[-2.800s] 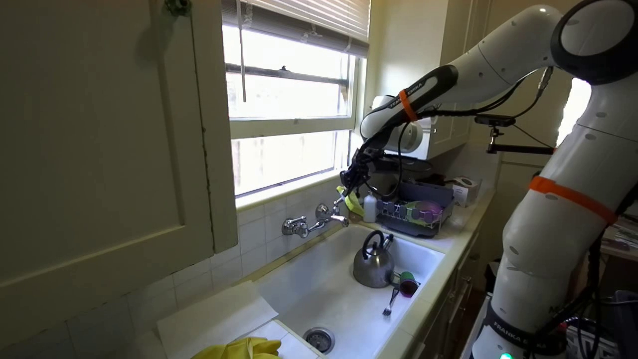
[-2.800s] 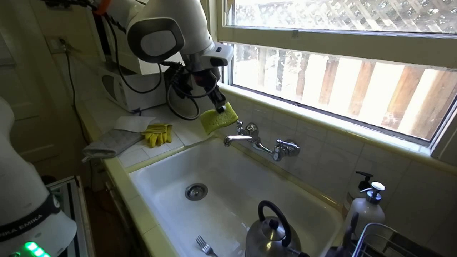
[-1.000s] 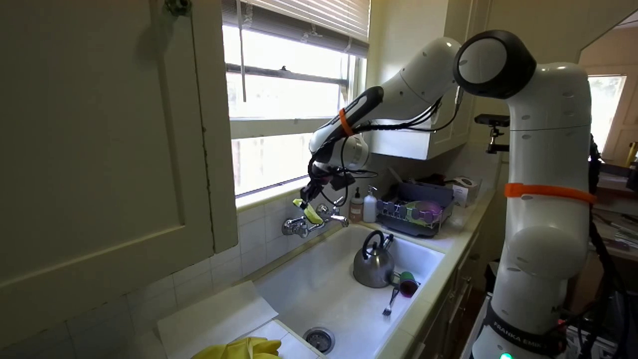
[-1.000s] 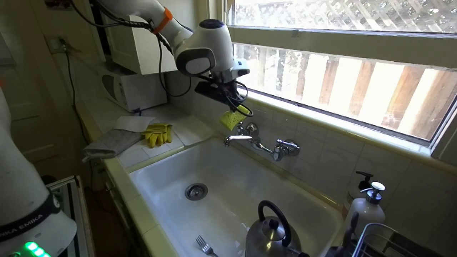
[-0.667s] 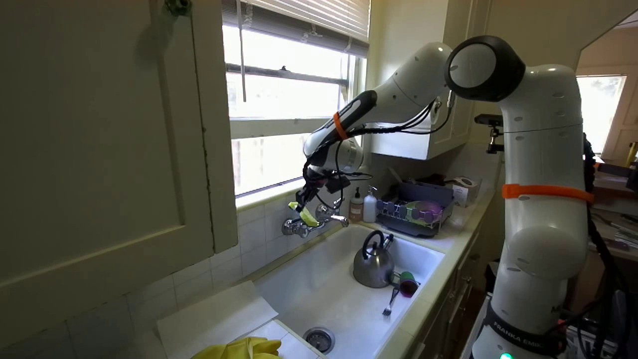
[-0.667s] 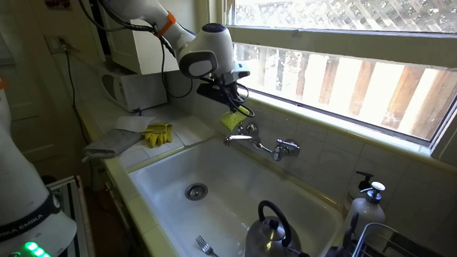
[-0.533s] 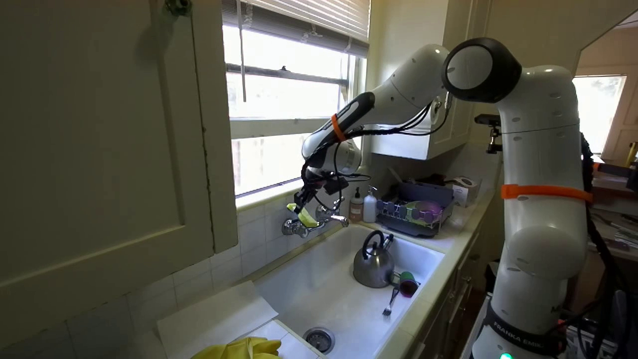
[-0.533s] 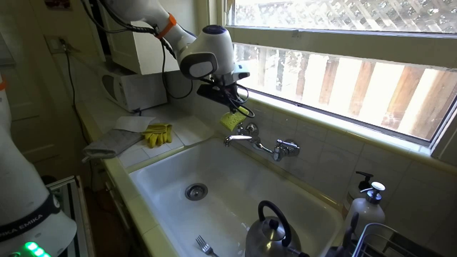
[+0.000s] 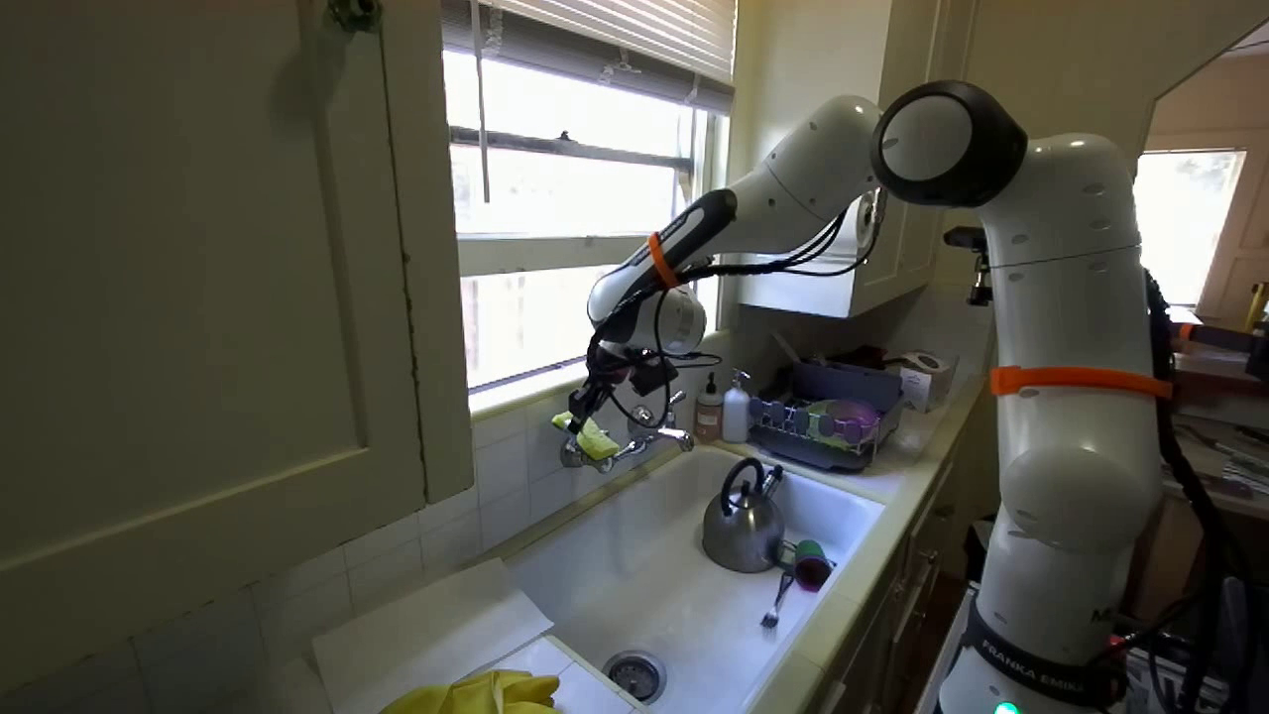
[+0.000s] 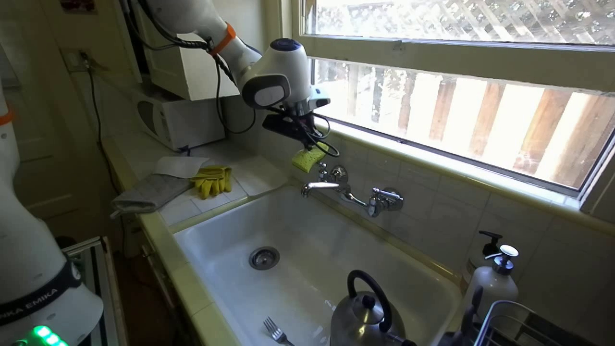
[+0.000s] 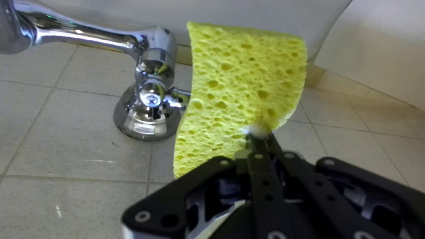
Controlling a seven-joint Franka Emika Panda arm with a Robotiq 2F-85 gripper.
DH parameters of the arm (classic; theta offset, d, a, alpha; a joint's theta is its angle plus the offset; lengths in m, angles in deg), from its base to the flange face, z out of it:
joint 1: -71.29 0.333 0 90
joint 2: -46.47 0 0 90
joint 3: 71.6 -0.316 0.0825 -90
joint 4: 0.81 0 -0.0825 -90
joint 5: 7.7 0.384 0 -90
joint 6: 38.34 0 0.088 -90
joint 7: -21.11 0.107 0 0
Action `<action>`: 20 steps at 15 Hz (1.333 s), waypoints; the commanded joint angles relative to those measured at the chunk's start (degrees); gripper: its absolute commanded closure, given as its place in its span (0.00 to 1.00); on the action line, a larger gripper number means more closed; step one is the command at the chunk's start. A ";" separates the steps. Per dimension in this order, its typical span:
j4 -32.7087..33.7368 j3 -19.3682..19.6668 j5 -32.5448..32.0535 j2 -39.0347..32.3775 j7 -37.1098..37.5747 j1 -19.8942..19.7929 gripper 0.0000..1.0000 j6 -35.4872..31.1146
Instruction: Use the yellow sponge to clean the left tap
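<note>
The yellow sponge [image 11: 232,86], porous and slightly curved, hangs from my gripper [image 11: 260,137], whose fingers are shut on its lower edge in the wrist view. Beside it on the left stands the chrome left tap [image 11: 151,99] on its round wall flange; the sponge hides the end of its small handle. I cannot tell whether they touch. In an exterior view the sponge [image 9: 593,439] covers much of that tap, with the gripper [image 9: 577,424] at its upper end. In an exterior view the sponge [image 10: 308,158] is just left of the left tap [image 10: 339,174].
The spout [image 10: 319,186] and the right tap [image 10: 394,200] lie along the tiled wall below the window sill. The sink [image 9: 674,615] holds a steel kettle [image 9: 742,535], a fork [image 9: 780,600] and a green cup [image 9: 811,560]. Yellow gloves [image 10: 211,181] rest on the counter.
The arm has carried the sponge leftward over the left tap in an exterior view. During the last half second it shifts a little further left, with the grip unchanged.
</note>
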 commanded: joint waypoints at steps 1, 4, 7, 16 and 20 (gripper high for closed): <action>0.35 -0.48 -4.01 -0.94 2.24 -1.65 0.99 -1.02; -0.17 0.66 -7.77 -0.73 4.06 -2.51 0.99 -1.12; -0.01 0.82 -9.90 -0.92 5.29 -3.48 0.99 -0.73; -0.57 -2.79 -9.92 -0.28 6.64 -2.66 0.99 -0.48; -0.18 -2.80 -11.27 -0.87 7.80 -2.10 0.99 -0.94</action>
